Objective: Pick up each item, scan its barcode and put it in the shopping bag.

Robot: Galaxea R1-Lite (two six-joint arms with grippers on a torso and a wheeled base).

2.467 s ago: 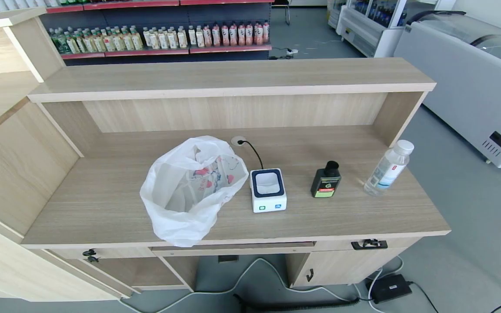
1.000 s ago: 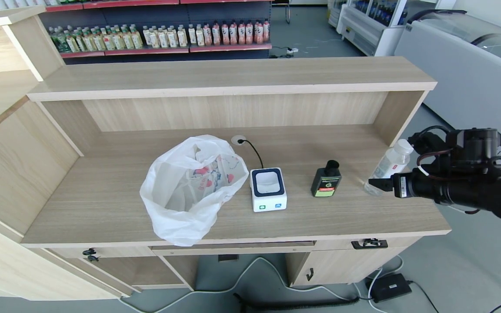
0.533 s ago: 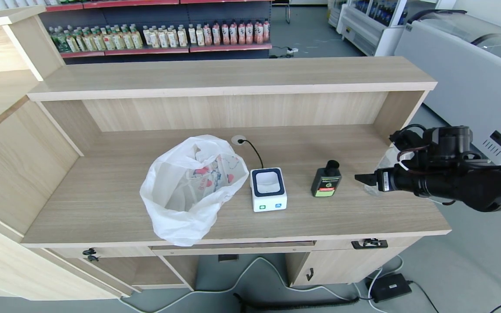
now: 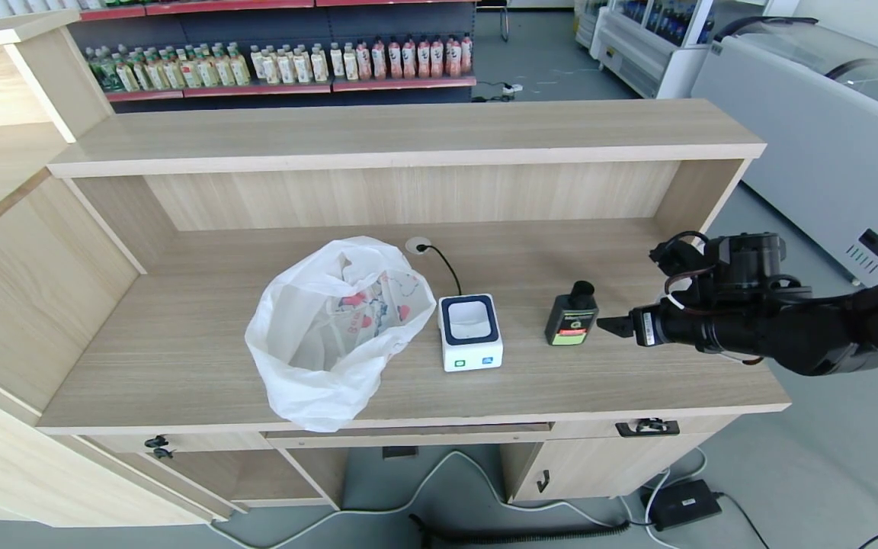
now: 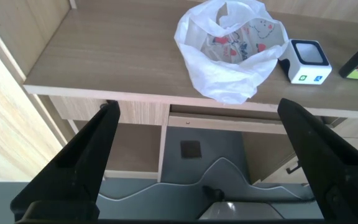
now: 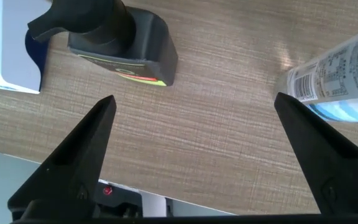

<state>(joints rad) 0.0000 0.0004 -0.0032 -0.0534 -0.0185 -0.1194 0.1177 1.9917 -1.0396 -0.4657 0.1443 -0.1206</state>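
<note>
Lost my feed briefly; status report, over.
Right gripper open, just short of black bottle, holding nothing. Left gripper open, low in front of counter. Clear bottle on counter too. Nothing between black bottle and scanner.

My right gripper at a wooden checkout counter.
It hovers just right of a black bottle; further left I see a white scanner beside an open shopping bag.

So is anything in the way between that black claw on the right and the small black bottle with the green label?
Nothing visible. The open right gripper sits just beside the small black bottle with the green label, with only bare wooden counter between them. The clear plastic water bottle stands on the gripper's other side.
</note>
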